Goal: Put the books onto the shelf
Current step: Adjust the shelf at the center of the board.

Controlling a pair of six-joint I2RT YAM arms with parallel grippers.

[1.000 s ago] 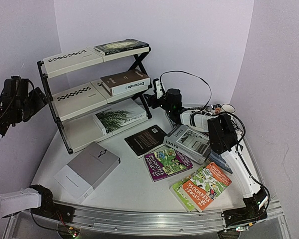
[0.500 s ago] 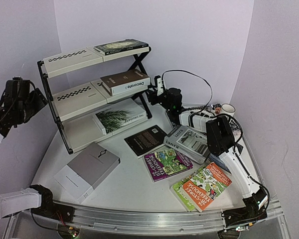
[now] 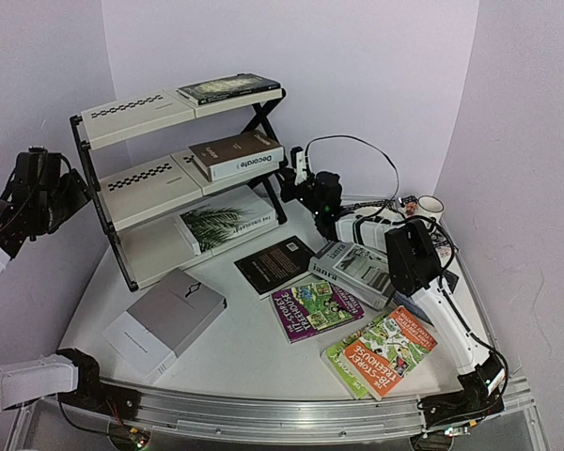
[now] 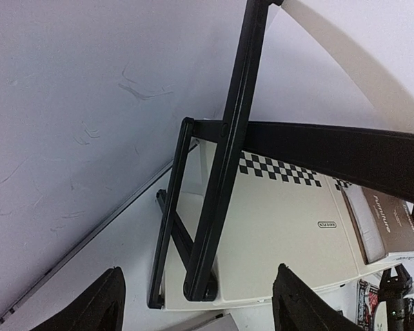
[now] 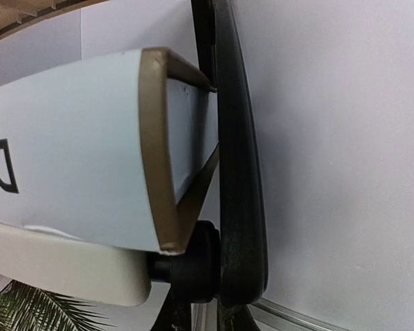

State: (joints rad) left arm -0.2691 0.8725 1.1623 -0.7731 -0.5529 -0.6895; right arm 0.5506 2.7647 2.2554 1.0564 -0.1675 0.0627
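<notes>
books point(image 3: 282, 258) are split between rack and table. on the shelf point(image 3: 136, 178), a dark book point(image 3: 230, 88) lies on the top board, the brown "decorate" book point(image 3: 237, 155) on the middle one and the palm-leaf book point(image 3: 227, 221) on the bottom one, all toward its right end. on the table point(image 3: 244, 362) lie a plain grey book point(image 3: 164, 319), a black book point(image 3: 275, 264), the grey "laura" book point(image 3: 352, 271), a purple paperback point(image 3: 317, 308) and an orange-and-green paperback point(image 3: 381, 349). the right gripper point(image 3: 296, 172) is up at the shelf's right end, just beside the "decorate" book; i cannot tell whether its jaws are closed. the left gripper point(image 4: 200, 276) hangs off the shelf's left end, fingers spread wide, holding nothing.
</notes>
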